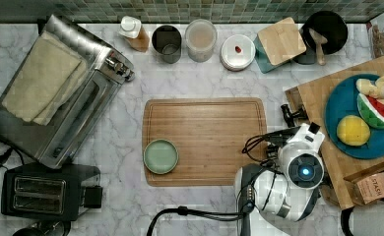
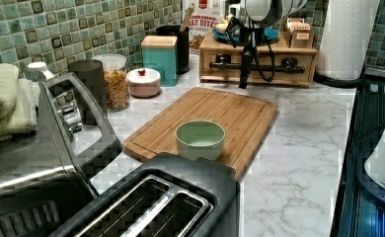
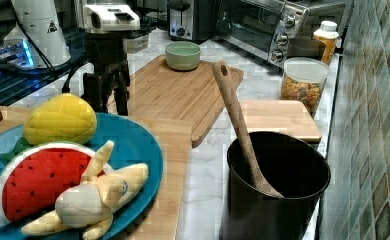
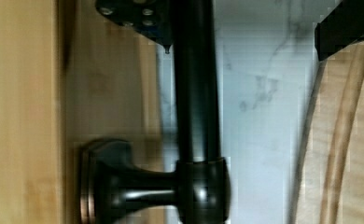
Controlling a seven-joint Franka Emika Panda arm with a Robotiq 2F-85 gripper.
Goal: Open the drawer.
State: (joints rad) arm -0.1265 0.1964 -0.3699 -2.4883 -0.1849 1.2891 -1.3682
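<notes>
The claw (image 2: pixel 243 74) is seen open, its fingers astride the black handle (image 2: pixel 257 65) of the closed drawer (image 2: pixel 259 61); the board (image 2: pixel 210 118) lies just beside it.

a rounded-corner bamboo cutting board (image 1: pixel 205 140) with a groove lies mid-counter on the white marble counter (image 1: pixel 131 206). a pale green ceramic bowl (image 1: pixel 161 156) sits on the board's corner nearest the black two-slot toaster (image 1: pixel 35 196). a silver toaster oven (image 1: pixel 67 105) with folded cream towels (image 1: pixel 42 81) on top stands at the counter's end. along the tiled back edge stand a white-capped bottle (image 1: pixel 133 32), a dark metal cup (image 1: pixel 167 43), a clear jar (image 1: pixel 200 39), a white lidded dish (image 1: pixel 238 51), a teal box with a wooden lid (image 1: pixel 280 43) and a black utensil pot (image 1: pixel 328 30) holding a wooden spoon (image 3: pixel 238 125). a blue plate (image 1: pixel 345 105) carries a toy watermelon slice (image 1: pixel 374 110), a yellow plush fruit (image 1: pixel 352 130) and a plush banana (image 3: pixel 100 195).
</notes>
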